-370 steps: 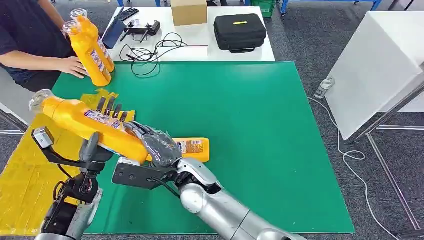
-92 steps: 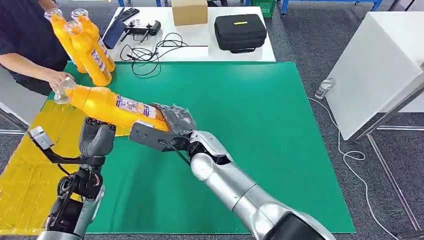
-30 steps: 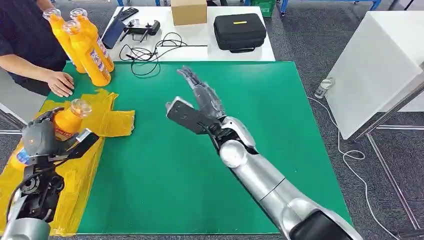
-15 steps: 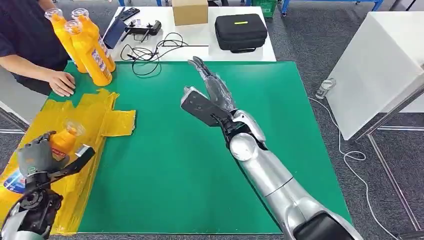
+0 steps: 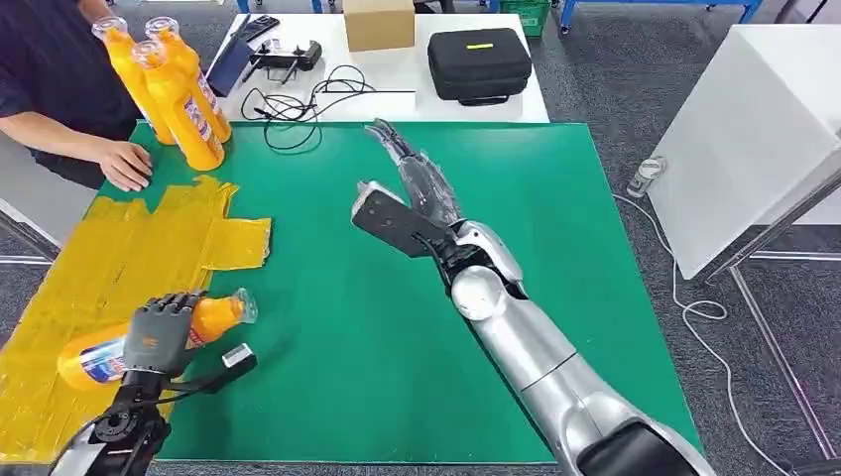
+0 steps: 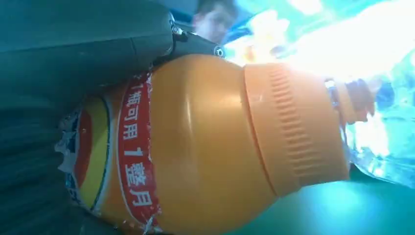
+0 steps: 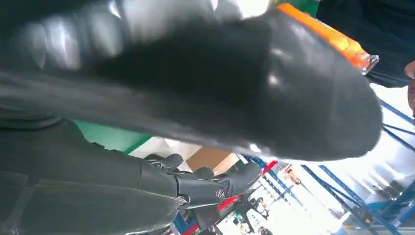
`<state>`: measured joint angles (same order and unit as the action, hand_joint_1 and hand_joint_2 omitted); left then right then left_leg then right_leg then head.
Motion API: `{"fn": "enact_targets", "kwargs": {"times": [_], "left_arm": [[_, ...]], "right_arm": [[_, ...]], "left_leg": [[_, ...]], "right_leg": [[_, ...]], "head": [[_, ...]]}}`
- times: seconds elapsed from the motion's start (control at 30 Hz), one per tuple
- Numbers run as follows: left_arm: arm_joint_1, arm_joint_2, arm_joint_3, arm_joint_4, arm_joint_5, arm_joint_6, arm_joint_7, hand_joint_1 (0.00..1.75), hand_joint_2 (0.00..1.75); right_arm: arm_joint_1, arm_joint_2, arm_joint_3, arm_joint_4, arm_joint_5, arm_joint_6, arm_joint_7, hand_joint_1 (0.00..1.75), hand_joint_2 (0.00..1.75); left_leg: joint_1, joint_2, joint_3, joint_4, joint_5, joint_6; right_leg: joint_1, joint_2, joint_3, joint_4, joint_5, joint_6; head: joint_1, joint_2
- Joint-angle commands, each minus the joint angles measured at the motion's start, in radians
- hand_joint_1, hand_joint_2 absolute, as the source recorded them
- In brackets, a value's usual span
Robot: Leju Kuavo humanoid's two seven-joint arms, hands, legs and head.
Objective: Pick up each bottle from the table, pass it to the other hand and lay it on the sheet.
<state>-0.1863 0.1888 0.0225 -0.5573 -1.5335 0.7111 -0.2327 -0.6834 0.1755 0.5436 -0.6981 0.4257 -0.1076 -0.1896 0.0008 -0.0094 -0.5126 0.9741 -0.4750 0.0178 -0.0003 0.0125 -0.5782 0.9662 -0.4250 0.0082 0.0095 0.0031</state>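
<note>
Laying an orange bottle (image 5: 149, 337) on its side, the left hand (image 5: 159, 332) is gripping it around the body at the near edge of the yellow sheet (image 5: 109, 258), the clear cap end pointing toward the green table (image 5: 555, 248). In the left wrist view the fingers are wrapping the labelled body of this bottle; whether it is fully resting on the sheet cannot be told. The right hand (image 5: 412, 178) is hovering above the middle of the table, fingers spread and holding nothing.

Three more upright bottles (image 5: 174, 94) are standing at the far left corner of the table, just beside a person's hand (image 5: 127, 164) that is resting on the table edge.

Judged from this layout, one bottle is reaching its place and awaiting release, while the three standing bottles have already been handled and set aside. No other bottle is left to pick up, so most of the work appears to be done.
</note>
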Motion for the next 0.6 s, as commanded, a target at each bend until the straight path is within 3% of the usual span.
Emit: {"fn": "enact_targets", "kwargs": {"times": [0.03, 0.3, 0.33, 0.37, 0.4, 0.6], "left_arm": [[0.022, -0.058, -0.032, -0.03, 0.01, -0.013, -0.077, 1.75, 1.75], [0.02, -0.073, -0.078, 0.002, 0.002, -0.013, -0.097, 1.75, 1.75], [0.009, -0.07, -0.077, 0.032, 0.012, -0.013, -0.096, 0.0, 1.75], [-0.005, -0.074, -0.081, 0.062, -0.003, -0.013, -0.05, 0.0, 0.0], [-0.052, -0.072, -0.101, 0.188, -0.007, -0.013, 0.02, 0.0, 0.0], [-0.074, -0.068, -0.07, 0.244, 0.047, -0.013, 0.002, 0.0, 0.0]], "right_arm": [[-0.044, 0.013, -0.017, 0.085, 0.008, 0.009, -0.006, 0.0, 0.0], [-0.04, 0.029, -0.024, 0.086, 0.029, 0.003, 0.006, 0.0, 0.0], [-0.039, 0.032, -0.03, 0.087, 0.037, 0.005, 0.008, 0.0, 0.0], [-0.039, 0.034, -0.032, 0.084, 0.041, 0.009, 0.01, 0.0, 0.0], [-0.043, 0.038, -0.031, 0.085, 0.045, 0.016, 0.011, 0.0, 0.0], [-0.046, 0.043, -0.032, 0.082, 0.057, 0.019, 0.024, 0.0, 0.0]], "left_leg": [[0.0, 0.0, 0.002, 0.0, 0.0, 0.0], [0.001, 0.001, 0.004, 0.0, -0.001, -0.001], [0.0, 0.0, 0.002, 0.0, -0.001, -0.001], [0.0, -0.001, 0.003, -0.001, 0.0, -0.001], [0.001, 0.0, 0.002, 0.0, -0.001, -0.001], [0.0, 0.0, 0.003, -0.001, 0.0, -0.001]], "right_leg": [[0.0, 0.0, 0.001, 0.0, 0.0, 0.0], [0.001, -0.001, 0.003, 0.0, -0.001, 0.001], [0.0, -0.001, 0.002, 0.0, -0.001, 0.001], [0.0, -0.002, 0.003, -0.001, -0.001, 0.001], [0.001, -0.001, 0.003, -0.001, -0.001, 0.001], [0.0, -0.001, 0.003, 0.0, 0.0, 0.0]], "head": [[0.0, 0.0], [0.0, 0.0], [0.0, 0.0], [0.0, 0.0], [0.0, 0.0], [0.0, 0.0]]}}
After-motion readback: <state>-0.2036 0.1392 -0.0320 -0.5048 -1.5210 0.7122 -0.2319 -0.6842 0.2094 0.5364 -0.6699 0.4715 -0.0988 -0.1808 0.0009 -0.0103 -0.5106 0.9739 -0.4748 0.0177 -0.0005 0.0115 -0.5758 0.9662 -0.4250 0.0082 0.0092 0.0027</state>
